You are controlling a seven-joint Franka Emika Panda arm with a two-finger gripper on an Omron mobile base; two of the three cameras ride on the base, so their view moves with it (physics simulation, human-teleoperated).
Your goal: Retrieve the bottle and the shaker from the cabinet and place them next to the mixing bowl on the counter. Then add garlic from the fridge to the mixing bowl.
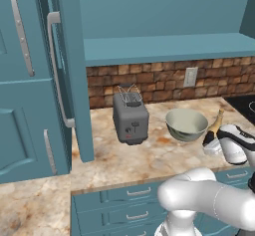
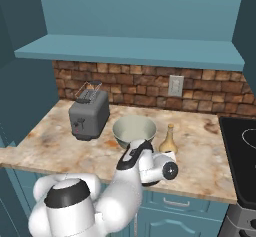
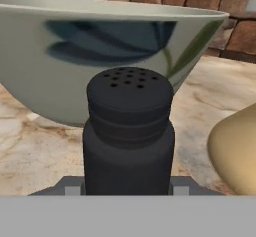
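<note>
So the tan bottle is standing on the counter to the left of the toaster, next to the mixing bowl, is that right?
Not quite. The bottle stands on the counter right of the mixing bowl, on the far side from the toaster; the toaster is left of the bowl. The right base view shows it.

In the hand view the shaker's (image 3: pixel 129 136) base is hidden and the finger tips show on either side, while the bottle (image 3: pixel 239 151) is cut off at the right edge.

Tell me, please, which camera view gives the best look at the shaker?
The hand view: the shaker stands close and central, its holed cap plain, before the mixing bowl. In the left base view it is a dark shape by the bottle; the right base view gives no clear sight of it.
</note>
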